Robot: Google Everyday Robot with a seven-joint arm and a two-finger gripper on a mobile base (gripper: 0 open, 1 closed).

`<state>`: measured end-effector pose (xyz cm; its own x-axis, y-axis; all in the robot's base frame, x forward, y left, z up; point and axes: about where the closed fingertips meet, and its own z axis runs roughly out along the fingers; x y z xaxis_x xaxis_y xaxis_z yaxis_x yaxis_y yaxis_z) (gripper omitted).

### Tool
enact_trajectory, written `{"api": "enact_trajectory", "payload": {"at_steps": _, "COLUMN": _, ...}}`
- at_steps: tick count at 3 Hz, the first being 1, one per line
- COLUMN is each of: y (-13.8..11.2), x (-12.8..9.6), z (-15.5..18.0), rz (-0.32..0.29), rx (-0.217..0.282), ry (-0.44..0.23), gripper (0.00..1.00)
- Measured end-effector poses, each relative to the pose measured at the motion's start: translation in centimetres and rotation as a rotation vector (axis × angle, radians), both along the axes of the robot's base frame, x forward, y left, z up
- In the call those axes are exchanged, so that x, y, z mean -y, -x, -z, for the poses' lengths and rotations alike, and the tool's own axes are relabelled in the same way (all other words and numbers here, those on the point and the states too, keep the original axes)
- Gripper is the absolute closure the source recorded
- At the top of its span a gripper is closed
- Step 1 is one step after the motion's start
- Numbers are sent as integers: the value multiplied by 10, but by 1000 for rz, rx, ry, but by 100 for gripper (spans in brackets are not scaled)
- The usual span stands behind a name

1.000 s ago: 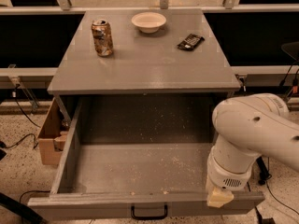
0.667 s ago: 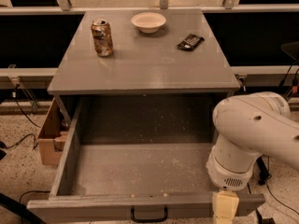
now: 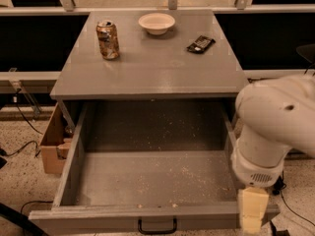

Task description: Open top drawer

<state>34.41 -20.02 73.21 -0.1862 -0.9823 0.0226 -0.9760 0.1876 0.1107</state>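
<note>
The top drawer (image 3: 147,176) is pulled far out from under the grey counter (image 3: 147,68). Its grey inside is speckled with crumbs and holds nothing else. Its front panel runs along the bottom edge of the view, with the small black bar handle (image 3: 156,226) at its centre. My white arm (image 3: 275,132) comes in from the right. My gripper (image 3: 252,213) hangs at the drawer's front right corner, by the front panel. Its pale yellowish part shows below its white housing, and it is partly cut off by the bottom edge.
On the counter stand a dented drink can (image 3: 108,39) at the back left, a white bowl (image 3: 156,23) at the back centre and a dark snack wrapper (image 3: 201,44) at the back right. A cardboard box (image 3: 51,144) and cables (image 3: 22,117) lie on the speckled floor to the left.
My gripper has risen at the drawer's front right corner. The drawer stays open as before.
</note>
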Motion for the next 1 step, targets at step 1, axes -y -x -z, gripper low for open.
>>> {"api": "enact_trajectory", "payload": {"at_steps": 1, "y": -14, "x": 59, "z": -98, "rz": 58, "rx": 79, "ry": 55, "gripper": 0}}
